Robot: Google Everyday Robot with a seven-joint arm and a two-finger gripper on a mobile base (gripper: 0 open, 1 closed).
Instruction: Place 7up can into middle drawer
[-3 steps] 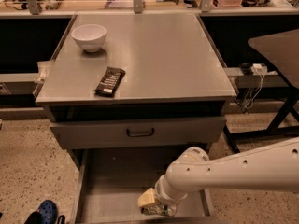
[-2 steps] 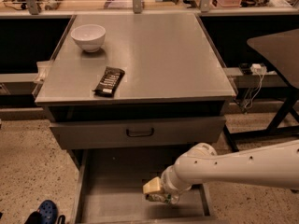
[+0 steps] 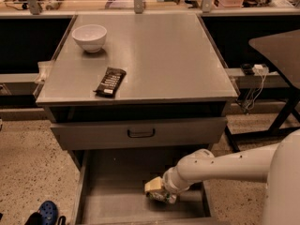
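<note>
- Cream two-finger gripper (image 3: 156,191) on the white arm sits low inside the wide grey metal middle drawer (image 3: 112,182), at its 4 o'clock.
- It clasps the small silvery, green-labelled 7up can (image 3: 160,197) there.

A lab or workshop is indicated: a grey metal counter (image 3: 164,55) is set on a speckled floor (image 3: 28,149), a cluttered bench (image 3: 93,3) is seen beyond its far edge, and cables (image 3: 256,83) are hung past its right edge. The robot's hand (image 3: 157,193) is held low in the open drawer (image 3: 117,205) below the front edge.
</note>
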